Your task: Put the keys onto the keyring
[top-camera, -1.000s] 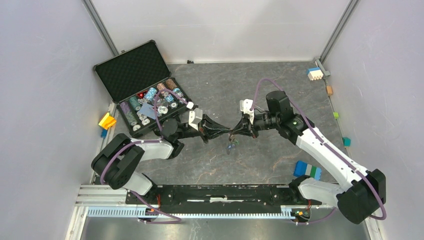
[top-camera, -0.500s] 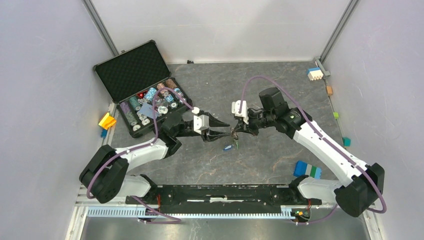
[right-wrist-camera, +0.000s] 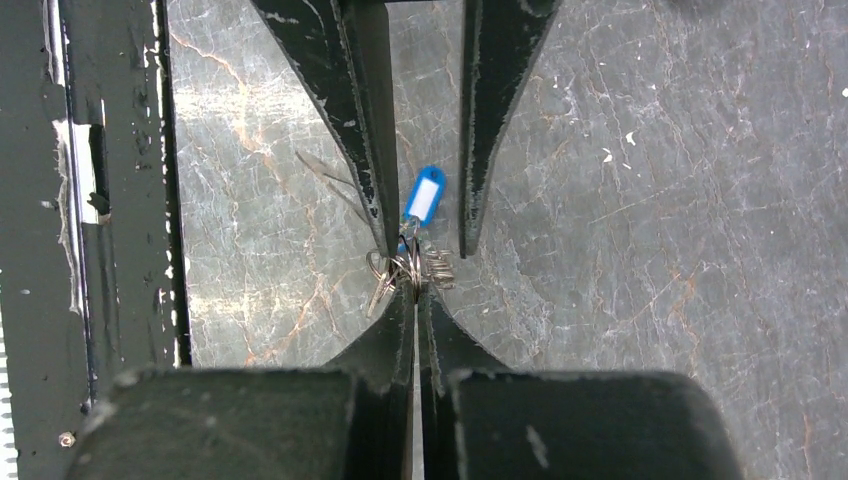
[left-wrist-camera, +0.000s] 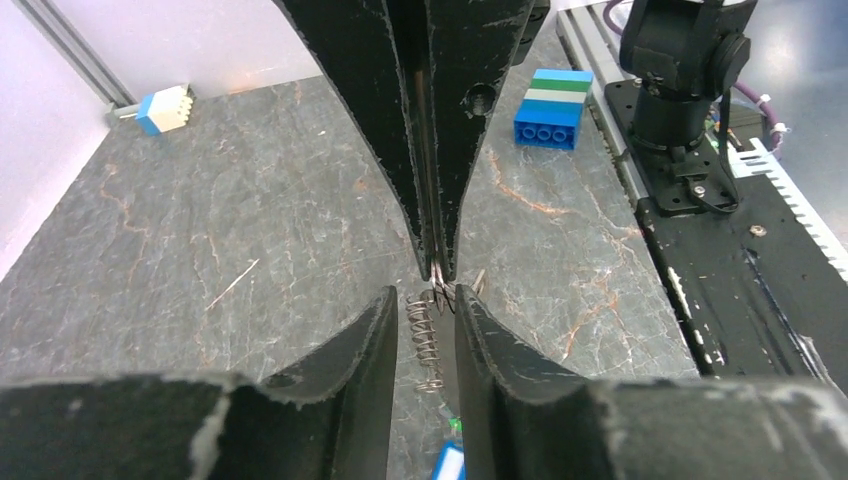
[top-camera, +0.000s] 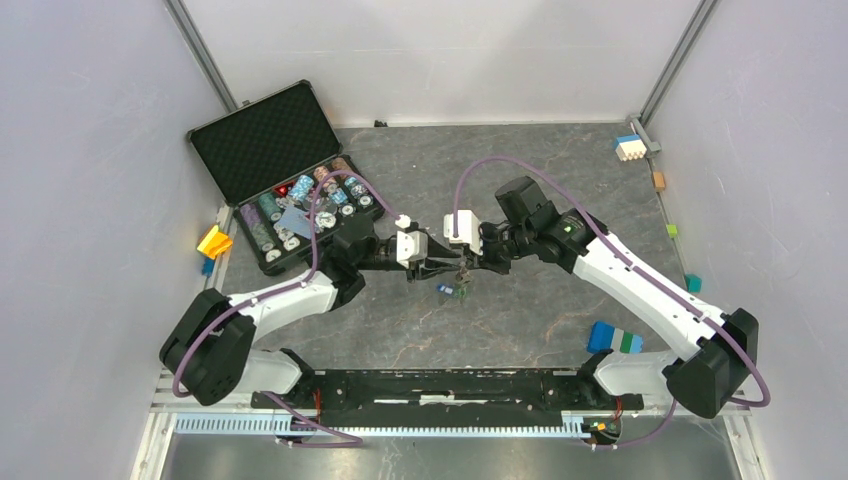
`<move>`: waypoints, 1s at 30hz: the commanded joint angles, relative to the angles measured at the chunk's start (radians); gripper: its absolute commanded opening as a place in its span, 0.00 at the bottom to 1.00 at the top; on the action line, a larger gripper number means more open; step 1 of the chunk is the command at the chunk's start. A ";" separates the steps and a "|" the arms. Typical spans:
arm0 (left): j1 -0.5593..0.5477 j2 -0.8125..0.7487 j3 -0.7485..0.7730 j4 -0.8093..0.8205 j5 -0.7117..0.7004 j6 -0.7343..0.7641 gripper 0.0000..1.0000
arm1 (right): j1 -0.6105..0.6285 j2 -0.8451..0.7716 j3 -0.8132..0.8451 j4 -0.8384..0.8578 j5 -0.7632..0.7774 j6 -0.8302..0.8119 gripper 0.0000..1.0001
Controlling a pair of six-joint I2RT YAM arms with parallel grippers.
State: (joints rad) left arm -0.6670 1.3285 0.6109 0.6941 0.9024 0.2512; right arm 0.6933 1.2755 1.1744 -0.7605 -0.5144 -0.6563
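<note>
My right gripper (top-camera: 468, 268) (right-wrist-camera: 415, 288) is shut on the keyring (right-wrist-camera: 403, 268), a thin wire loop pinched at its fingertips. The ring's coil-like stretch (left-wrist-camera: 424, 335) hangs between the fingers of my left gripper (top-camera: 443, 266) (left-wrist-camera: 425, 300), which stands open on either side of it, tip to tip with the right one. The keys dangle below the ring well above the table: a blue tag (right-wrist-camera: 424, 196) (top-camera: 447, 290), a green tag (left-wrist-camera: 455, 427) and a small metal key (right-wrist-camera: 378, 292).
An open black case of poker chips (top-camera: 290, 190) lies at the back left. A blue-and-green block (top-camera: 613, 340) sits near the right arm's base, a white-and-blue block (top-camera: 629, 148) at the back right, a yellow block (top-camera: 213, 241) at the left edge.
My left gripper has opened from shut and now straddles the ring's coil. The right arm has held the keyring and hanging keys nearly in place.
</note>
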 commanded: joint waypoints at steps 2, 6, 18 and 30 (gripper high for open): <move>-0.003 0.011 0.044 0.015 0.043 -0.002 0.29 | 0.010 -0.005 0.034 0.017 0.011 -0.005 0.00; -0.003 0.020 0.047 0.039 0.041 -0.037 0.28 | 0.014 -0.007 0.027 0.024 0.010 -0.003 0.00; -0.014 0.046 0.059 0.064 0.036 -0.068 0.26 | 0.021 -0.007 0.015 0.043 -0.002 0.011 0.00; -0.014 0.049 0.051 0.127 0.045 -0.136 0.13 | 0.025 -0.008 0.001 0.040 0.011 0.004 0.00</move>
State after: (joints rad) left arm -0.6765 1.3777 0.6331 0.7399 0.9268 0.1646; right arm 0.7097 1.2762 1.1740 -0.7567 -0.4927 -0.6525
